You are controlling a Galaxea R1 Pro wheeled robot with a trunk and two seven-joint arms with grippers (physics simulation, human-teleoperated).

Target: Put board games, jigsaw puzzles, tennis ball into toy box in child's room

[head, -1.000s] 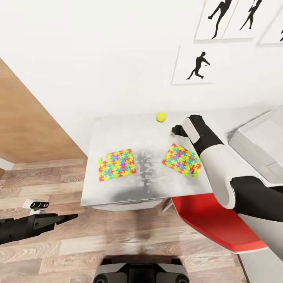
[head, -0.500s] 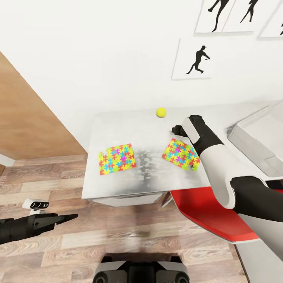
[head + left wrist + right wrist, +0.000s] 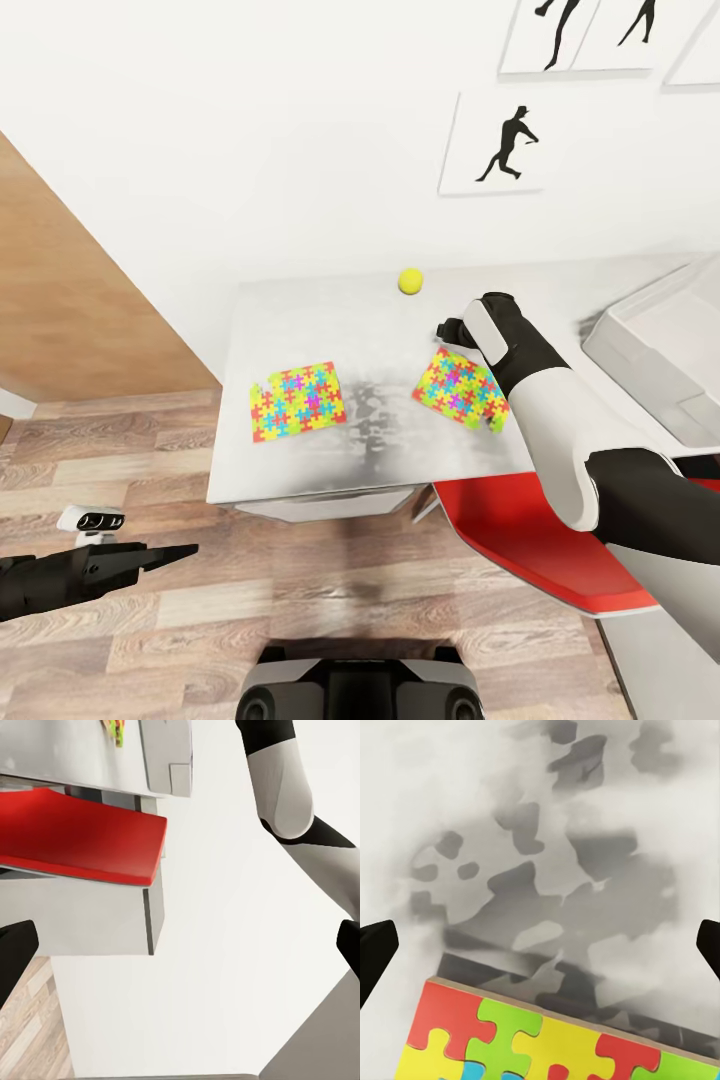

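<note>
The right gripper (image 3: 540, 945) hangs spread wide above the table (image 3: 330, 330), just beyond the far edge of the right jigsaw puzzle (image 3: 461, 390). To do this well, it should drop lower and straddle that edge squarely before closing, I judge.

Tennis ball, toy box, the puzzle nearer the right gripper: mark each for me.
tennis ball (image 3: 410, 281), head view, centre of the ball.
toy box (image 3: 640, 345), head view, its near sloping wall.
jigsaw puzzle (image 3: 455, 388), head view, middle of the slab, just under the right gripper (image 3: 447, 329).
</note>
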